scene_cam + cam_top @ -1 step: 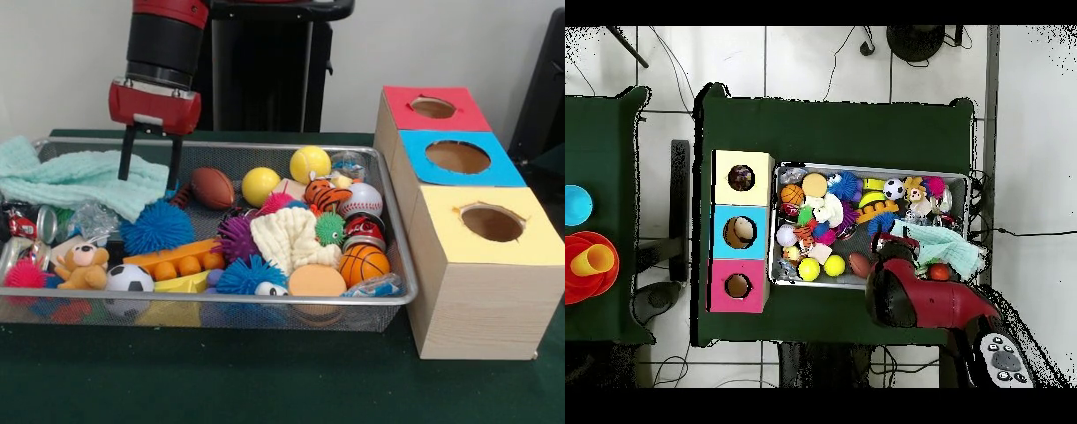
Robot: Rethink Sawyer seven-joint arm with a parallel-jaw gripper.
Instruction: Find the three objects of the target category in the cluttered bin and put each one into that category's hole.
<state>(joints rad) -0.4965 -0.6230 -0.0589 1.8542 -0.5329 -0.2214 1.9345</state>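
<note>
- Gripper (150, 157) over the far left part of the wire mesh bin (388, 231), two dark fingers (126, 152) pointing down, spread apart with a clear gap, nothing between them.
- Fingertips at the pale green knitted cloth (75, 179); touching or just above, cannot tell.
- Brown toy football (213, 187) just right of the gripper, blue spiky ball (156, 227) in front of it.
- Two yellow balls at the bin's far wall: one (260, 185) beside the football, one (310, 164) further right.
- Toward the bin's right side: orange tiger-striped ball (327, 194), baseball (361, 200), green spiky ball (330, 229), basketball (363, 263).
- Mid-bin: purple spiky ball (237, 238), cream knitted cloth (285, 238) touching it.
- At the bin's front wall: soccer ball (129, 278), small teddy bear (83, 266), pink spiky ball (25, 275), a second blue spiky ball (249, 275), flat orange disc (316, 281).
- Crushed can (31, 227) at the bin's left end.
- Wooden box just right of the bin, three round holes on top: red panel (433, 108) farthest, blue panel (457, 157) in the middle, yellow panel (490, 223) nearest.
- In the overhead view, red arm (930, 297) over the bin's edge, same box (742, 231) alongside the bin.
- On the neighbouring table, away from the bin: blue bowl (575, 204) and red plates with a yellow cup (590, 260).
</note>
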